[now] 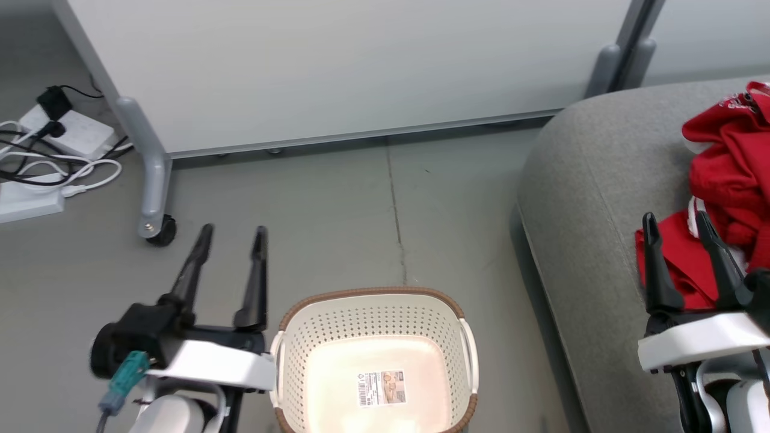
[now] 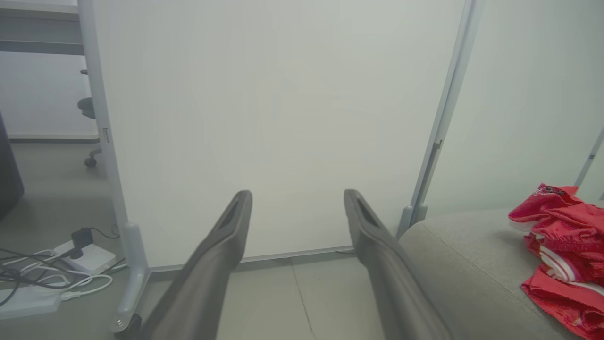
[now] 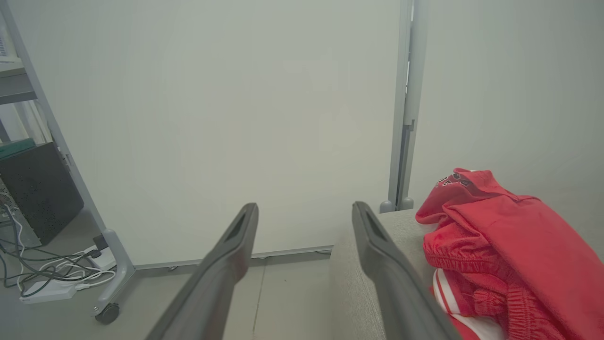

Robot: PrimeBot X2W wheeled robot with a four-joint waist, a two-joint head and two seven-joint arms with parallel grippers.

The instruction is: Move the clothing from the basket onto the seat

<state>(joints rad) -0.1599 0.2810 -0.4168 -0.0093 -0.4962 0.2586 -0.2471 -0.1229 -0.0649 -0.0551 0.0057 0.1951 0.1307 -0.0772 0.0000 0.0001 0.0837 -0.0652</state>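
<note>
Grey seat [image 1: 589, 180] holds the clothing [image 1: 728, 174], heaped lengthwise away from the robot. Both grippers are spread and empty: right gripper [image 1: 675, 218] before its near end, left gripper [image 1: 233, 230] beside the basket [image 1: 361, 319].

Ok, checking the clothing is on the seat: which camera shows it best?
The right wrist view: the clothing lies large and close on the seat. The head view has it cut by the frame edge, partly behind the right gripper; the left wrist view has it small at the edge.
</note>
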